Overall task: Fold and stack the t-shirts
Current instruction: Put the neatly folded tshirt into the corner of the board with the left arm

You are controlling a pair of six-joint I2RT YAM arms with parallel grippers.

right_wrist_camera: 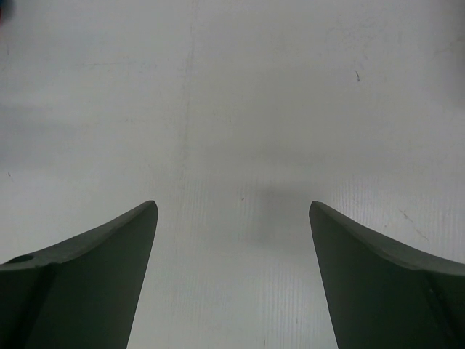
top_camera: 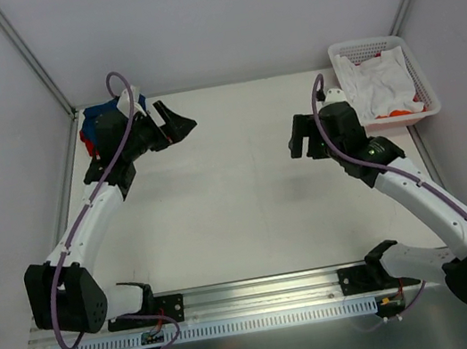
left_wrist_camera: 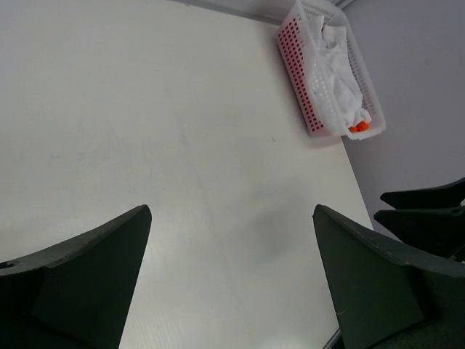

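Shirts [top_camera: 102, 118] lie heaped at the table's [top_camera: 238, 201] 10 o'clock corner, navy on top with red [top_camera: 86, 144] showing at the lower edge; the left arm covers much of the heap, so I cannot tell how neatly it is folded. The left gripper [top_camera: 181, 120] hangs just beside the heap with its jaws apart and empty, pointing toward 3 o'clock, so the shirts sit behind its wrist at about 9 o'clock and are absent from its own view, which shows only bare table between the fingers [left_wrist_camera: 87, 276] and the basket [left_wrist_camera: 294, 73] far off. If the heap needs more work, that arm should probably swing back toward 10 o'clock, come down flat and low, and pinch one layer at a hem or shoulder rather than bite the whole bundle; a deep grab would likely drag both shirts together. The right gripper [top_camera: 304, 146], at about 3 o'clock from the left one and well apart from the shirts, also stands wide and empty over bare table. At 2 o'clock the basket holds white cloth [top_camera: 380, 81].
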